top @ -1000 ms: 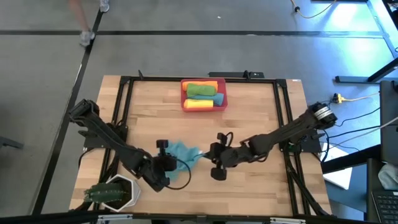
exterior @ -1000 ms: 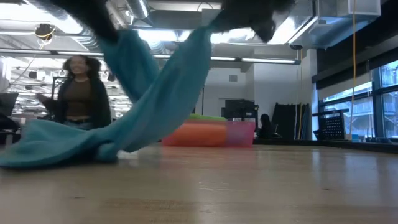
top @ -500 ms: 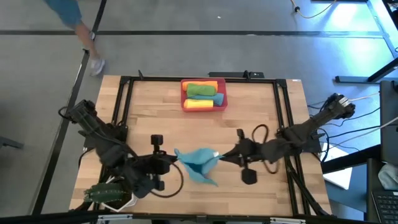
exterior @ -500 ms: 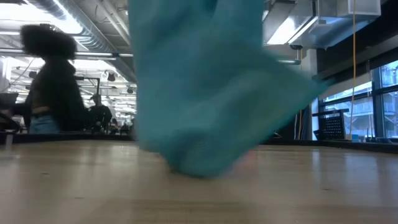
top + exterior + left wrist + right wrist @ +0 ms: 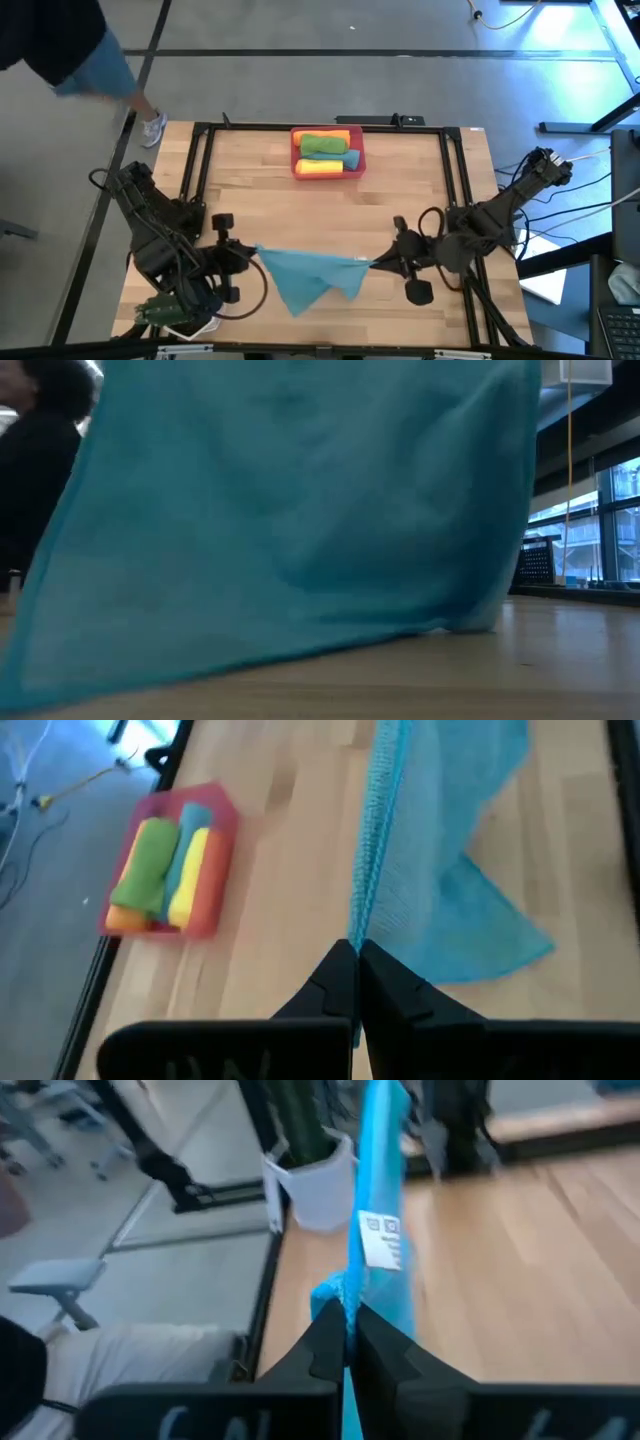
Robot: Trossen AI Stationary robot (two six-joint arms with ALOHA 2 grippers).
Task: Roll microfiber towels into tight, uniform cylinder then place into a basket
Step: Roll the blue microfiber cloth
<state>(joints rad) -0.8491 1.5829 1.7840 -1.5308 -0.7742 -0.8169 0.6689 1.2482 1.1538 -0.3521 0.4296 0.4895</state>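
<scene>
the left tool (image 5: 250, 254) and right tool (image 5: 375, 263) are each pinched shut on an upper corner of the teal towel (image 5: 308, 275), stretched left to right between them above the near desk (image 5: 400, 190); its lower edge trails down. the basket (image 5: 296, 150) lies far behind.

A grey floor (image 5: 300, 90) crossed by a dark seam is seen beyond the wooden table (image 5: 400, 190); windows (image 5: 600, 530) are lit beside it.
</scene>
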